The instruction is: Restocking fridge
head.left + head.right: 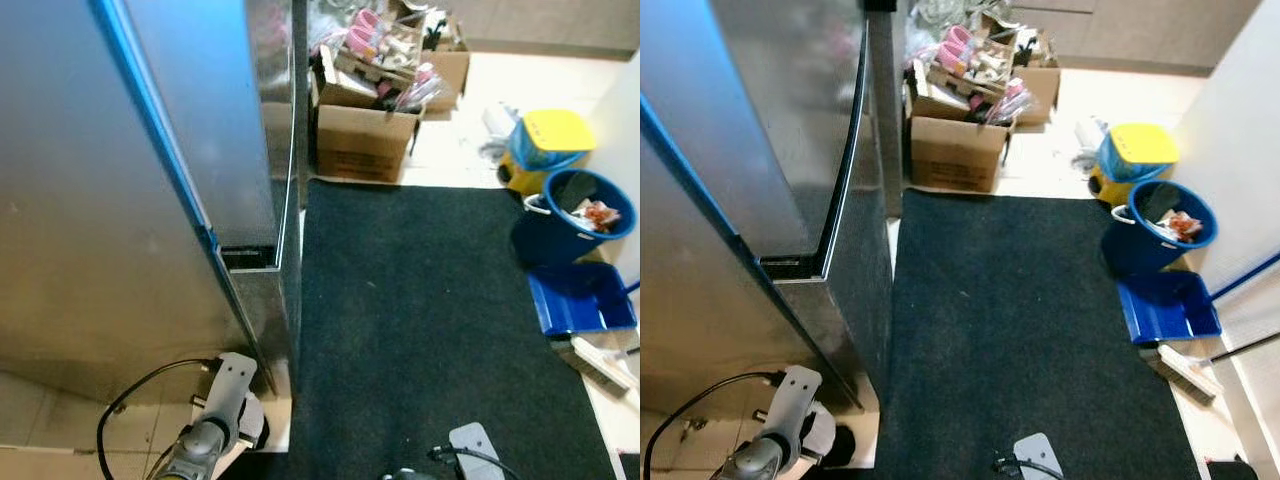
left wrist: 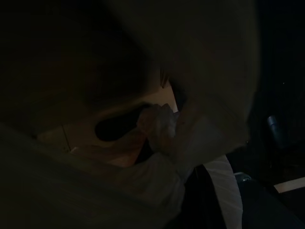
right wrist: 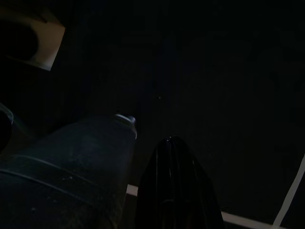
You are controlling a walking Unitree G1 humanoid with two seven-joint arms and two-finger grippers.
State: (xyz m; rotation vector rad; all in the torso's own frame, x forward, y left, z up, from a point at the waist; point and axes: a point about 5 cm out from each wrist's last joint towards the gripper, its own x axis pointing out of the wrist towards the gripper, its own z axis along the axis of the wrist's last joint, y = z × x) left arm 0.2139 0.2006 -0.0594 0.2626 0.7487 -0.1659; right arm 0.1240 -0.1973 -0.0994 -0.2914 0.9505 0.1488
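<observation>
The left arm [image 1: 222,415] hangs low at the lower left, its silver wrist and black cable just beside the bottom corner of the fridge [image 1: 120,200]; whether the left gripper is open or closed cannot be told. The left wrist view is very dark and blurred, with pale rounded shapes that cannot be identified. The right arm [image 1: 472,445] hangs idle at the lower edge over the mat; in the right wrist view one black finger [image 3: 174,186] shows against a dark ground beside a dark rounded form, and the state of the right gripper cannot be told. The fridge is a tall stainless unit on the robot's left, its doors shut, with a blue edge strip, standing between the left arm and the interior. A dark mat [image 1: 430,330] covers the floor ahead, with pale tiles [image 1: 470,110] beyond. At the mat's far end, an open cardboard box [image 1: 365,135] of mixed packaged goods sits close to the fridge side. To the right stand a blue bucket [image 1: 570,215], a yellow-topped container [image 1: 545,140], a blue dustpan [image 1: 580,300] and a brush [image 1: 600,362].
</observation>
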